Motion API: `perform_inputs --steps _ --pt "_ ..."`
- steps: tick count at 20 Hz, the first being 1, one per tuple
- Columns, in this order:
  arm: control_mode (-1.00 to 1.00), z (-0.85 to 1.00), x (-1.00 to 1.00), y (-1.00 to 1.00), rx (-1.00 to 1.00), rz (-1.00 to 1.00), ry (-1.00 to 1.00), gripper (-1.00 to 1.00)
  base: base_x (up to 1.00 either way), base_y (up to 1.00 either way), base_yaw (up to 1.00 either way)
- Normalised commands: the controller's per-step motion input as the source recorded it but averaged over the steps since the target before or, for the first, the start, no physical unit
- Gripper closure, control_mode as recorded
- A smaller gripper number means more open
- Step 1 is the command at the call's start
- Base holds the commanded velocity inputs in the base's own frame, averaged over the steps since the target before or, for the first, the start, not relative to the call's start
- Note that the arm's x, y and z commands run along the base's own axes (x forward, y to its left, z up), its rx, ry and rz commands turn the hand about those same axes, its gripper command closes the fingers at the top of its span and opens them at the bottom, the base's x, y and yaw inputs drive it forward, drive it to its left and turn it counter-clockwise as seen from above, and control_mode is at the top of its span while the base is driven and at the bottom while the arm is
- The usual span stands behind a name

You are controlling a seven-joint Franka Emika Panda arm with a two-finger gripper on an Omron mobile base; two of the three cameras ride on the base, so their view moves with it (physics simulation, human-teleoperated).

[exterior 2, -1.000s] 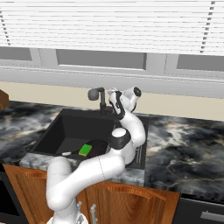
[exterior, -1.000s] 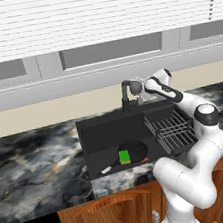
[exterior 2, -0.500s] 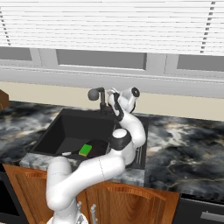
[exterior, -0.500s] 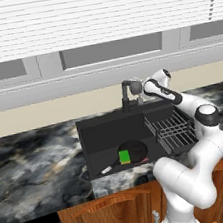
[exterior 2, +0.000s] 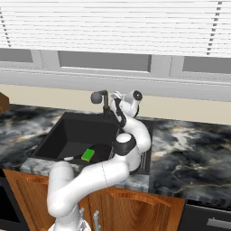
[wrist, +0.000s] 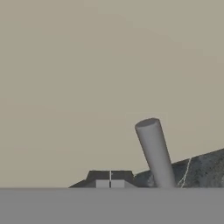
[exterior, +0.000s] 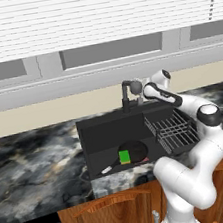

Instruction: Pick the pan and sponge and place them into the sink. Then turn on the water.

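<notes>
Stage: the pan (exterior: 133, 150) and sponge (exterior: 124, 156) lie in the sink (exterior: 102, 135); no water runs from the faucet (exterior: 127, 92), so turning it on is judged to be the step left.
Pan: on the basin floor toward 6 o'clock, handle pointing out toward 8 o'clock.
Sponge: resting on the pan's near-left rim; in the right base view it shows green at (exterior 2: 88, 154).
Claw: the claw (wrist: 110, 183) is closed tight with nothing between its tips, at the back of the sink, just beside the faucet at its 3 o'clock.
Lever: the hand view shows a grey upright cylinder (wrist: 155, 153), tilted slightly, at 2 o'clock of the tips; likely the faucet's handle. Contact cannot be told.
Arm pose: it rises from the base, elbow high over the wire rack (exterior: 172, 130), forearm reaching back and left, hand near level and facing the wall.
Risk: the closed tips sit left of the cylinder, so a push could slide past it or off its round side.
Risk two: a wide sweep could knock the faucet neck instead and swing the spout.
Tabletop: dark marbled tabletop (exterior: 35, 160) around the sink.
</notes>
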Motion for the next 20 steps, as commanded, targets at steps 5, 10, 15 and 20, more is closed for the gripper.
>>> perform_inputs --steps 5,10,15,20 --pt "-1.0 -0.47 0.0 -0.43 -0.01 -0.1 0.04 1.0 0.0 0.0 0.0" --pt "-1.0 -0.51 0.0 -0.44 0.0 -0.11 0.07 1.0 0.0 0.0 0.0" --pt "-1.0 -0.55 -0.01 -0.45 0.0 -0.1 0.09 1.0 0.0 0.0 0.0" --pt "-1.0 -0.57 -0.05 -0.48 0.0 -0.08 0.1 1.0 0.0 0.0 0.0"
